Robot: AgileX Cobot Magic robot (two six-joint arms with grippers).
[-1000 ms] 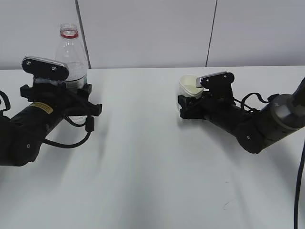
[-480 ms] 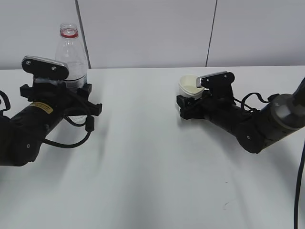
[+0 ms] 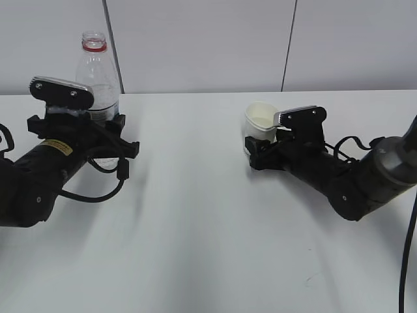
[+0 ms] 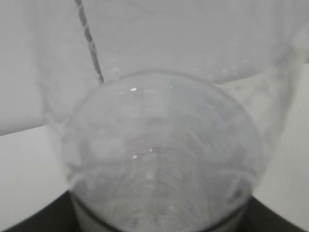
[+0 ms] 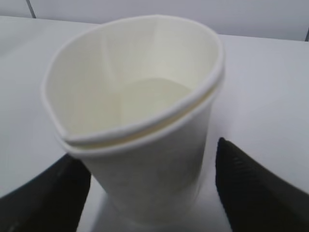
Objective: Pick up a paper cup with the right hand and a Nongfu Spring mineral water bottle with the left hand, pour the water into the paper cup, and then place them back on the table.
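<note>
Your left gripper (image 3: 104, 127) clamps the Nongfu Spring mineral water bottle (image 3: 99, 72) near the tabletop's (image 3: 195, 228) far left edge; its label is unreadable. Your right gripper (image 3: 255, 149) stands apart around the paper cup (image 3: 260, 120), whose rim is dented.

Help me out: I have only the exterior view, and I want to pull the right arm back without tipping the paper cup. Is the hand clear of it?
Observer: Partly. In the right wrist view, white table shows between the paper cup and one finger of the right hand. The other finger is too close to the wall to tell.
Operator: Is the rim round?
Observer: No. From above it is squashed, pinched to a corner on one side.
Operator: Any water inside?
Observer: A pale disc shows low inside; I cannot tell water from bare bottom.
</note>
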